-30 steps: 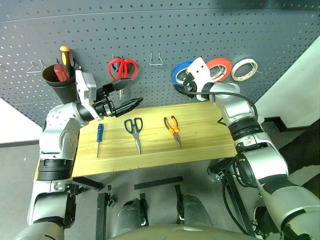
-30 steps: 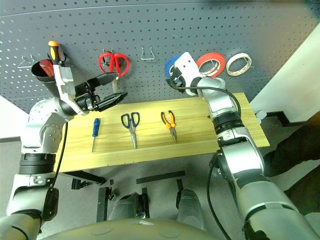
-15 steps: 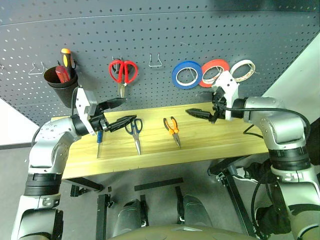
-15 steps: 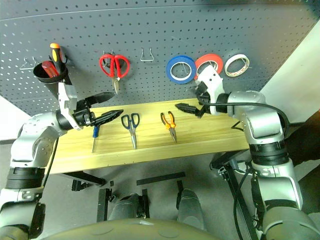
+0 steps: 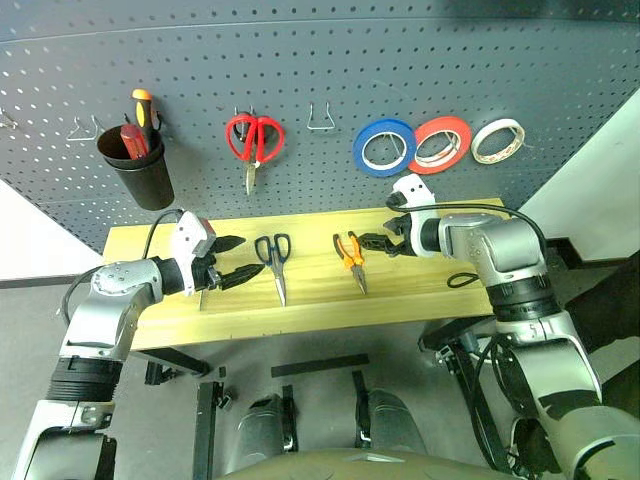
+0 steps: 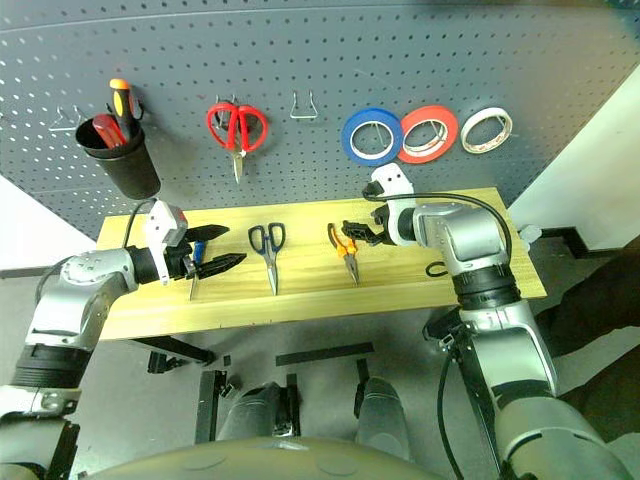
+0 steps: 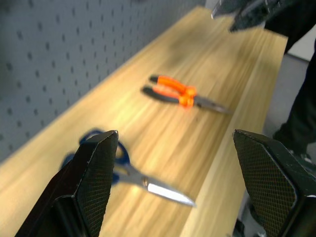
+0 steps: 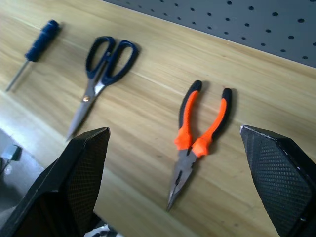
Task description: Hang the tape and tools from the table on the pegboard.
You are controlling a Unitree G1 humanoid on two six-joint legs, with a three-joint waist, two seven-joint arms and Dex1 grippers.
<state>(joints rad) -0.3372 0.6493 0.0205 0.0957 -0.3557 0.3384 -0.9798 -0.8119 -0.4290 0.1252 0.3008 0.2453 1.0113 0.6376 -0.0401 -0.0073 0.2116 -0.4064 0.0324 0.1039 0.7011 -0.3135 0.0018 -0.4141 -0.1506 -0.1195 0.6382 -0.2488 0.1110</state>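
Note:
The blue tape (image 5: 385, 148) hangs on the dark grey pegboard (image 5: 330, 60). On the wooden table (image 5: 440, 285) lie the dark-blue scissors (image 5: 272, 256), the orange-and-black pliers (image 5: 351, 258) and the small blue screwdriver (image 8: 37, 45). My left gripper (image 5: 252, 256) hovers open well above the table's left part, beside the scissors (image 7: 106, 163), and partly covers the screwdriver. My right gripper (image 5: 375, 222) is open, tilted down just right of the pliers (image 8: 200, 133), which show between its fingers (image 8: 81, 173). Neither holds anything.
On the pegboard hang red scissors (image 5: 254, 140), a red-orange tape roll (image 5: 442, 145), a white roll (image 5: 498, 140), a black cup (image 5: 135, 168) with screwdrivers, and bare wire hooks (image 5: 320, 120). The table's right end is bare wood.
The right gripper left the blue tape on its hook, opened wider and dropped to the pliers. The left gripper sank from near the red scissors but is still well above the table.

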